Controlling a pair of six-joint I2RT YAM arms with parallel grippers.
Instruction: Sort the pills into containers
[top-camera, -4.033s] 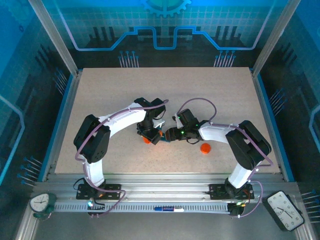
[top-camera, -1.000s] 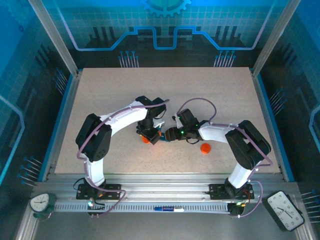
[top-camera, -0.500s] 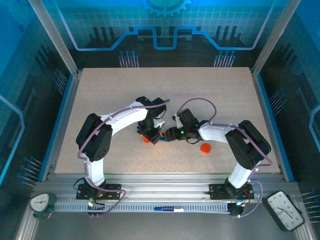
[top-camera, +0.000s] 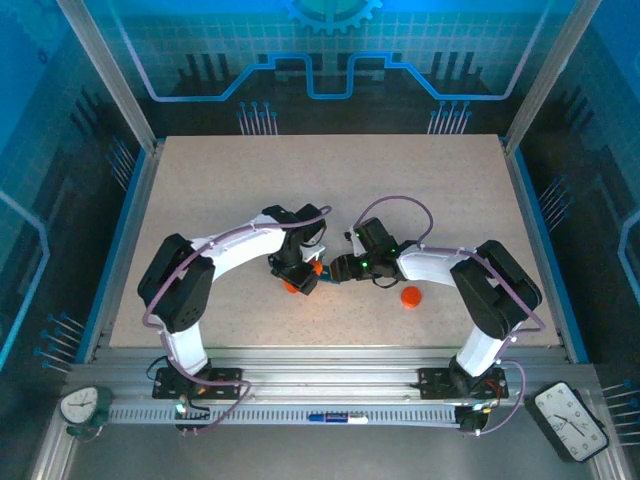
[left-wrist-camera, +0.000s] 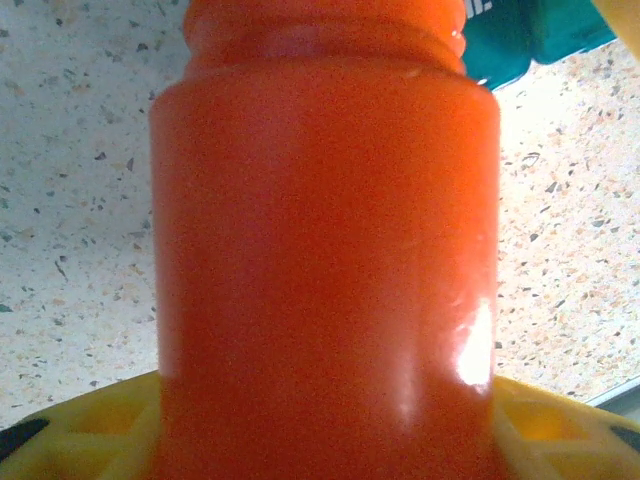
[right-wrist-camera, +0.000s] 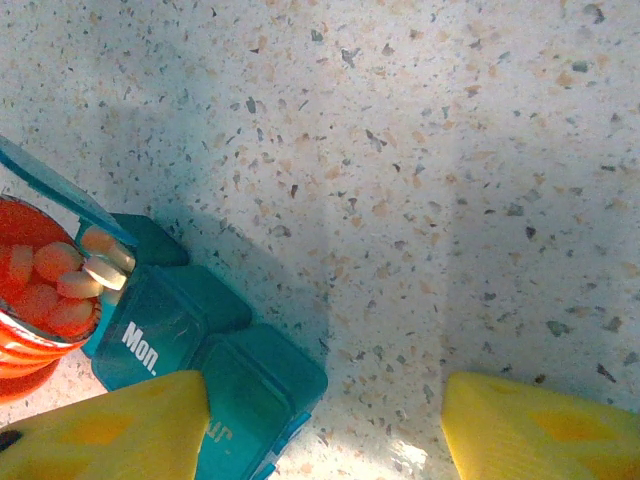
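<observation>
— Holding what, the left gripper (top-camera: 300, 275)?
— Its jaws clamp the bottle (left-wrist-camera: 320, 250), whose mouth, full of pills (right-wrist-camera: 55, 280), meets the box (right-wrist-camera: 170, 330) at its open end cell.
— And the right gripper (right-wrist-camera: 325, 420)?
— Jaws wide, one finger (right-wrist-camera: 110, 425) over the box edge; open table (top-camera: 330, 180) beyond.

Bottle (left-wrist-camera: 320, 250): orange. Pill box (right-wrist-camera: 170, 330): dark teal, white lettering. Pills (right-wrist-camera: 100, 272): pale peach. Table (right-wrist-camera: 450, 200): beige, dark speckles. Cap (top-camera: 410, 296), 3 o'clock of bottle: orange.
</observation>
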